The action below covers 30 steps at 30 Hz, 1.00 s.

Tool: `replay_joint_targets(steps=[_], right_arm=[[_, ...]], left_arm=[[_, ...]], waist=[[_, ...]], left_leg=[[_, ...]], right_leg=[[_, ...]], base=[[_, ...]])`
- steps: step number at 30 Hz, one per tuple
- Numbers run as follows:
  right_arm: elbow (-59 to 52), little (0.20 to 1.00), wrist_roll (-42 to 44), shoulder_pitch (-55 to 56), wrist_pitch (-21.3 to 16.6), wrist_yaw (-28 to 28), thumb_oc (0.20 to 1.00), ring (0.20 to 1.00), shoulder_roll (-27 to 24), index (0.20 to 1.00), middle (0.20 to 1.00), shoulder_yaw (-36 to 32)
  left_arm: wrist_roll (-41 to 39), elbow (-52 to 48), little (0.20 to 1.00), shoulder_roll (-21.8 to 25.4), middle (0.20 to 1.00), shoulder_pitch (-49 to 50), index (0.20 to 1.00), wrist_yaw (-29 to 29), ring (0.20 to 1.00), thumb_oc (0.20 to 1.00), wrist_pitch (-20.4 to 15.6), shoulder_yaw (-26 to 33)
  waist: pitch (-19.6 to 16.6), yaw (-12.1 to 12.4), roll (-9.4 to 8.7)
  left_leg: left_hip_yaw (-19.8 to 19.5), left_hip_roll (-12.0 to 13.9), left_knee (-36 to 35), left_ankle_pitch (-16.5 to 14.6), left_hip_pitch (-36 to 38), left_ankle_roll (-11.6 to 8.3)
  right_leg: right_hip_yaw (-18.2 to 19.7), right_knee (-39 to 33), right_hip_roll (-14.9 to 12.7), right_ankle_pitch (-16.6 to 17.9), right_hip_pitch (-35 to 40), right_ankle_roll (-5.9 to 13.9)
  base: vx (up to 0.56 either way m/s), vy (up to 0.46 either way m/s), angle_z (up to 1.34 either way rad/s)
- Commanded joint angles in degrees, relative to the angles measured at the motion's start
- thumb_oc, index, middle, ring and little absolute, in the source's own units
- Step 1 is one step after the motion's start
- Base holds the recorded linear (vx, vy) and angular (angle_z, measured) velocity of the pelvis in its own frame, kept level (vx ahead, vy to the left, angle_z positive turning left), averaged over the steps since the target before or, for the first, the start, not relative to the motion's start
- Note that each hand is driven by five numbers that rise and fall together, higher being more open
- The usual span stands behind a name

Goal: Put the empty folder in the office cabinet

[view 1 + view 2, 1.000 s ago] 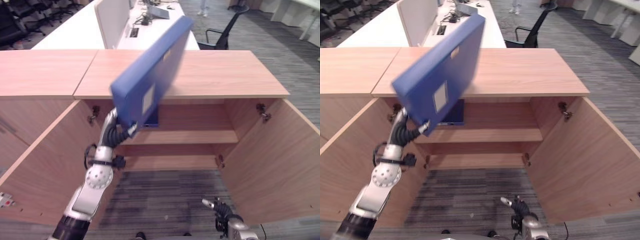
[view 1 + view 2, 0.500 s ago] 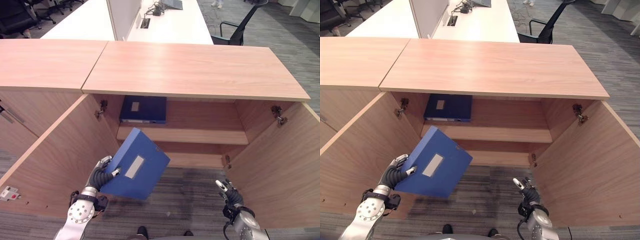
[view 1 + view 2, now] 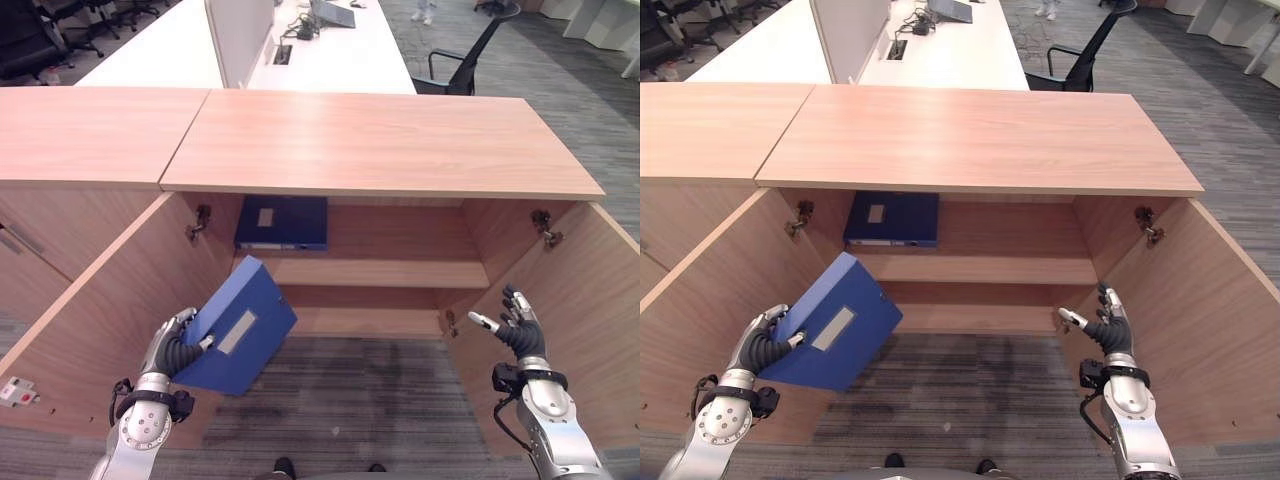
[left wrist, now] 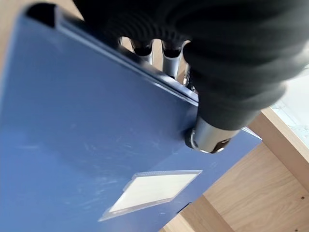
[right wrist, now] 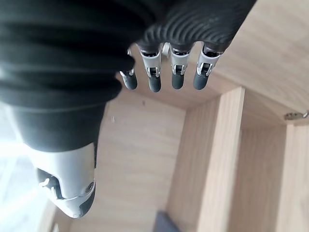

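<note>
Our left hand [image 3: 172, 345] pinches the folder [image 3: 236, 326] by its corner; our right hand [image 3: 515, 326] hangs spread, well apart from it.

folder [image 3: 238, 328] left, before cabinet [image 3: 380, 150] | second folder [image 3: 282, 221] on upper shelf [image 3: 380, 272]

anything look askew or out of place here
Only the blue folder: the left hand grips it by one corner, tilted, outside the cabinet. A second folder lies flat on the upper shelf.

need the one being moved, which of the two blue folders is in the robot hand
The tilted blue folder at lower left, gripped by the left robot hand; the other folder lies flat on the cabinet's upper shelf.
</note>
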Motion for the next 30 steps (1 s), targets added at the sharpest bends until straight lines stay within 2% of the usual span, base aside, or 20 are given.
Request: replay_joint_targets(steps=[1, 6, 16, 23, 30], right_arm=[[0.2, 1.0, -6.9, -7.2, -1.9, 4.0, 1.0, 1.0, -4.2, 1.0, 1.0, 3.8], [4.7, 1.0, -12.8, -17.2, -1.3, 6.4, 1.0, 1.0, -9.6, 1.0, 1.0, 11.9], [10.0, 1.0, -13.9, -31.6, -1.3, 9.2, 1.0, 1.0, -10.4, 1.0, 1.0, 24.4], [5.3, 1.0, -11.5, -37.3, -2.8, 10.3, 1.0, 1.0, -10.5, 1.0, 1.0, 28.1], [3.8, 1.0, -11.0, -38.5, -3.1, 10.5, 1.0, 1.0, -10.7, 1.0, 1.0, 28.7]], left_arm=[[1.0, -6.4, 0.2, 4.6, 0.2, -6.0, 0.2, 0.2, 0.2, 0.2, -6.1, -0.1], [-1.9, -11.0, 0.2, 7.8, 0.2, -10.7, 0.2, -2.3, 0.2, 0.2, -8.4, -3.5], [-8.6, -18.9, 0.2, 13.2, 0.2, -16.6, 0.2, -5.7, 0.2, 0.2, -11.2, -9.9], [-12.2, -19.7, 0.2, 15.7, 0.2, -21.4, 0.2, -8.0, 0.2, 0.2, -12.2, -14.9], [-13.0, -20.0, 0.2, 15.8, 0.2, -21.9, 0.2, -8.5, 0.2, 0.2, -12.4, -15.4]], waist=[[-1.0, 0.7, -1.75], [-0.9, 1.5, -2.28], [-1.2, 2.4, -2.2], [-1.4, 2.2, -2.03], [-1.5, 2.2, -2.17]], left_leg=[[-1.6, -0.1, 0.1, -6.1, 0.3, 0.62], [-0.8, -0.3, 0.1, -4.9, 0.1, 0.56], [-0.8, -0.1, 0.1, -4.8, 0.7, 0.21], [-0.6, 0.0, 0.1, -4.9, 1.3, 0.09], [-0.6, 0.0, 0.1, -4.9, 1.6, 0.07]], right_leg=[[-0.5, 0.1, -3.1, -0.4, 1.0, 5.82], [-1.6, 0.2, -3.4, 0.4, 0.8, 5.47], [-1.7, 0.2, -3.4, 0.4, 1.4, 5.33], [-1.6, 0.2, -3.4, 0.5, 1.8, 5.24], [-1.5, 0.1, -3.3, 0.4, 1.9, 5.19]], base=[[0.06, -0.004, -0.05], [-0.03, 0.0, 0.01], [0.0, 0.0, 0.0], [0.0, 0.0, 0.0], [0.0, 0.0, 0.0]])
